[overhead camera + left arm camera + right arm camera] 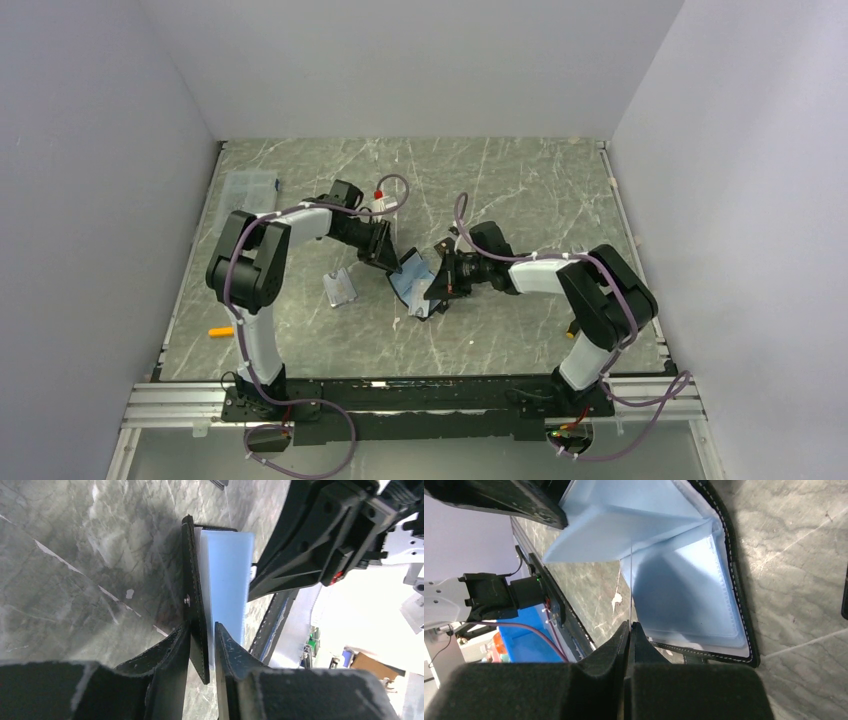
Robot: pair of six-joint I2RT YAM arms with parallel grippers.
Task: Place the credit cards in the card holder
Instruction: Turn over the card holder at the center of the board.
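Observation:
The card holder (412,274) lies open mid-table between both arms, a black stitched wallet with pale blue clear pockets (684,590). My left gripper (202,625) stands around its raised black cover (192,580). The cover rests against one finger and a narrow gap shows at the other, so the jaws are slightly open. My right gripper (630,624) is shut on a thin pale sheet seen edge-on (630,580), which looks like a clear pocket leaf of the card holder. No credit cards show plainly in any view.
A small clear sleeve (340,287) lies left of the card holder. A clear plastic box (248,186) sits at the far left and a small orange object (220,330) near the left arm's base. The table's walls stand close on three sides.

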